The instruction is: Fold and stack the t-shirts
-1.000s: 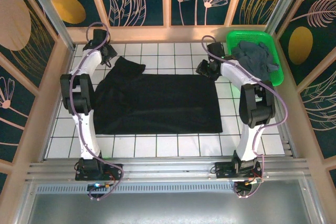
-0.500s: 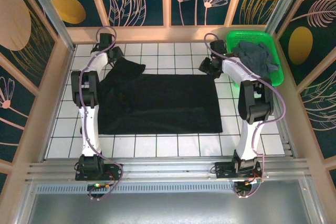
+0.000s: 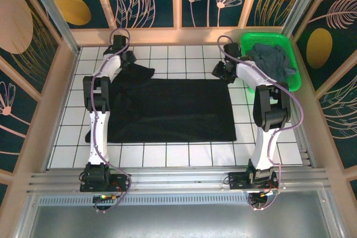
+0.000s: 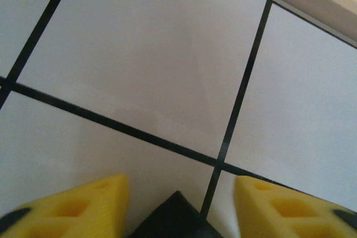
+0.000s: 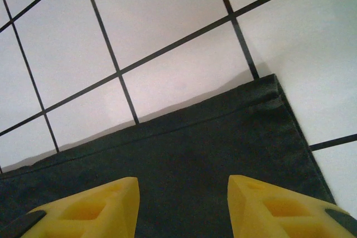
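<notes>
While the black t-shirt (image 3: 167, 110) lies spread on the desk (image 3: 167, 154), I judge folding barely begun and nothing stacked. The slate tee (image 3: 270, 62) sits in the green basket (image 3: 262, 37). My left hand (image 3: 129, 58) and right hand (image 3: 218, 72) hover at its far corners, jaws apart, gripping nothing.

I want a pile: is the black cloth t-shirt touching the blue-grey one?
Apart. Top view: black cloth t-shirt lies on tiles; blue-grey t-shirt sits in the green plastic basket.

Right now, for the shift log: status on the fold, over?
Left gripper jaws open above sleeve tip of black t-shirt. Right gripper jaws open above its far right corner. Shirt spread flat. Grey t-shirt in green basket, out of the way.
</notes>
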